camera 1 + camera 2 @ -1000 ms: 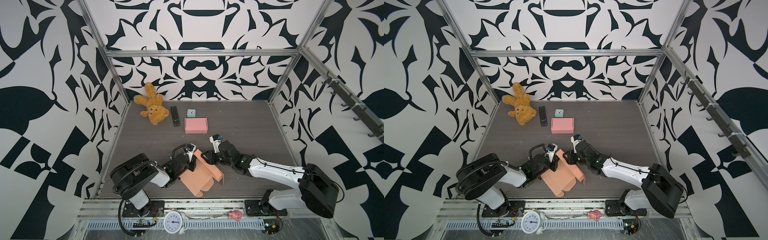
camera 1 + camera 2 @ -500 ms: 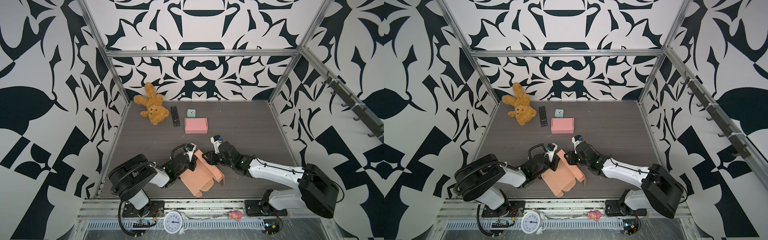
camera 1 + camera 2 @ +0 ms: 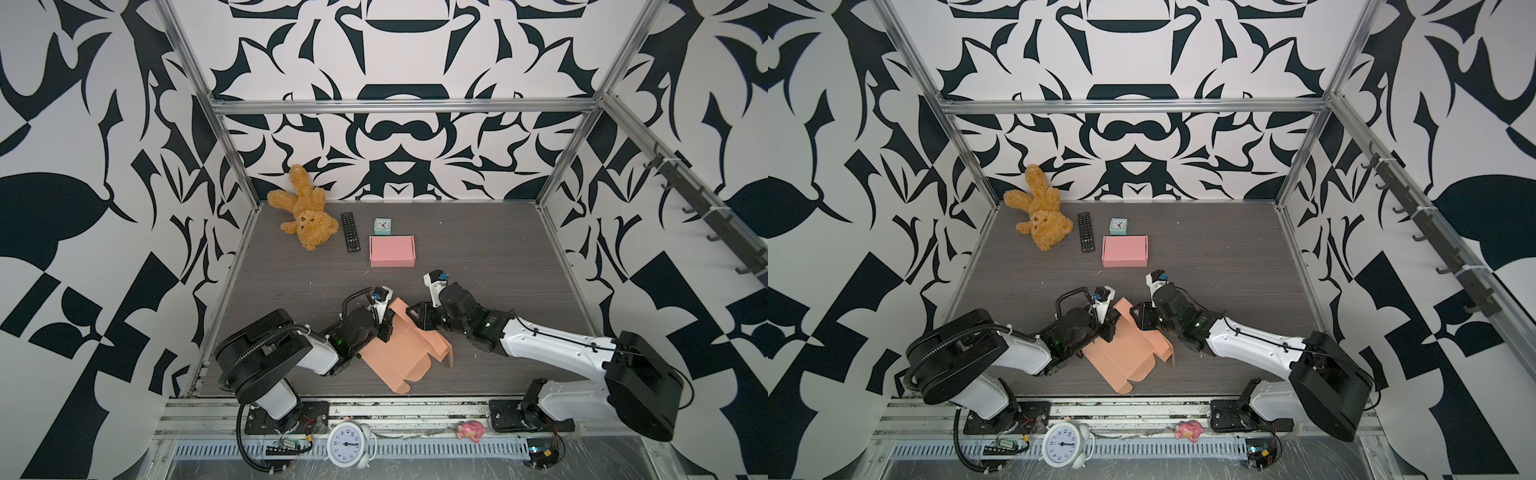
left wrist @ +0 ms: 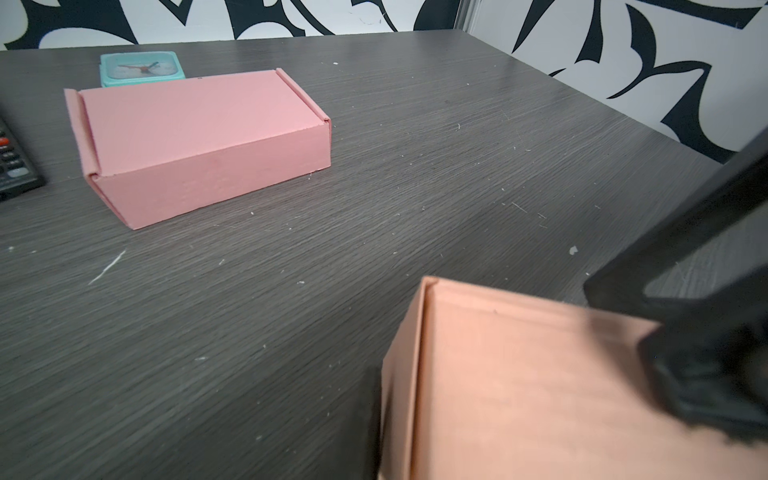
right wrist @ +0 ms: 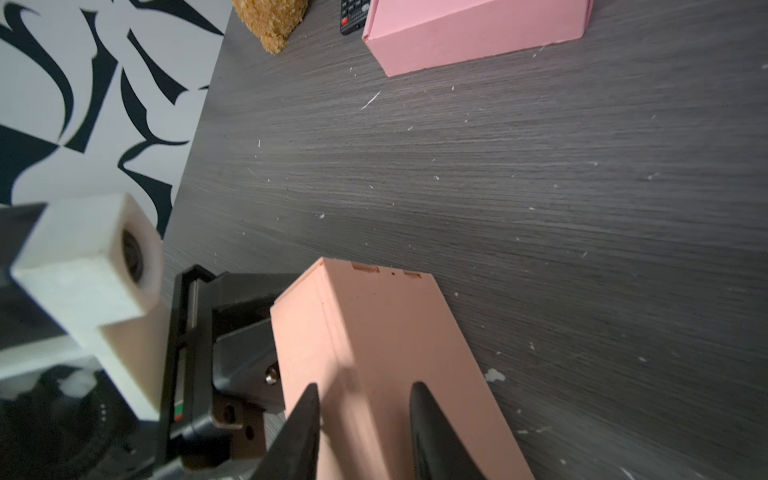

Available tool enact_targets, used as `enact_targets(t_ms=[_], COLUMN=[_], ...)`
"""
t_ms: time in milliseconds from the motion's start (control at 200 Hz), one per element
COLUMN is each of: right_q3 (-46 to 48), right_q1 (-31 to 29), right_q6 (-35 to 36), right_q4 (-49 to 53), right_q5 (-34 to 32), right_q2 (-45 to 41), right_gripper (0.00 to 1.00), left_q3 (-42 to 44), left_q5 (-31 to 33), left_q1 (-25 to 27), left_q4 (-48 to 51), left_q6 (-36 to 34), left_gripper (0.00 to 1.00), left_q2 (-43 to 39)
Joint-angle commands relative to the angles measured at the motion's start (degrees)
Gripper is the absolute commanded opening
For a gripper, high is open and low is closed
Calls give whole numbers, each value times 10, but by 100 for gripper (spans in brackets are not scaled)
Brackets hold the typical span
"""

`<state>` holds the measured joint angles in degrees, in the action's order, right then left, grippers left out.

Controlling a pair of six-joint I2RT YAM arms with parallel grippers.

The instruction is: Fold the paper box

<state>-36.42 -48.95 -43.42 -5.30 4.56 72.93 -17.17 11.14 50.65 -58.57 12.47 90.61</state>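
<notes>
A: First entry, the grey table (image 3: 498,257)?
B: It bears the salmon paper box (image 3: 399,357), near the front edge, at centre. Mostly a flat blank: one wall stands at its far end and a side flap is part-raised. The other walls and the lid are unfolded, so an early stage, I judge.
A: The finished pink box (image 3: 392,250)?
B: Well apart, toward the rear.
A: The right gripper (image 5: 363,415)?
B: Jaws parted, tips over the standing wall, nothing clamped.
A: The left gripper (image 3: 384,328)?
B: Against that wall's other side. Whether it grips, I cannot tell.
A: Change from a second ago?
B: Blank and grippers sit nearly as before, with no new fold.
</notes>
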Motion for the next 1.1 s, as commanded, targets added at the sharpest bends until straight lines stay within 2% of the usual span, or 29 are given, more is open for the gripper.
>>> enact_targets(t_ms=[0, 165, 305, 470, 660, 785, 965, 1095], right_q3=[-36, -63, -86, -105, -142, -166, -189, -202], right_q1=[-3, -4, -4, -6, -11, -14, -19, -46], right_q6=[39, 84, 113, 129, 158, 176, 188, 194], right_q4=[66, 164, 227, 271, 332, 364, 390, 399], right_q5=[-23, -60, -90, -110, -147, -199, -209, -228], right_q2=[-39, -111, -154, -196, -227, -258, -258, -240], right_gripper=[43, 45, 38, 29, 25, 25, 19, 16], left_q3=[-2, -3, -38, -66, -92, -95, -105, -111], left_q5=[-1, 22, 31, 47, 59, 65, 71, 73], left_q1=[1, 1, 1, 0, -7, -10, -12, -13], left_q4=[11, 70, 203, 318, 415, 445, 474, 488], left_q6=[7, 34, 75, 124, 174, 193, 200, 205], left_gripper=[17, 16, 15, 13, 12, 11, 10, 10], left_q2=[-26, -77, -133, -203, -249, -272, -279, -279])
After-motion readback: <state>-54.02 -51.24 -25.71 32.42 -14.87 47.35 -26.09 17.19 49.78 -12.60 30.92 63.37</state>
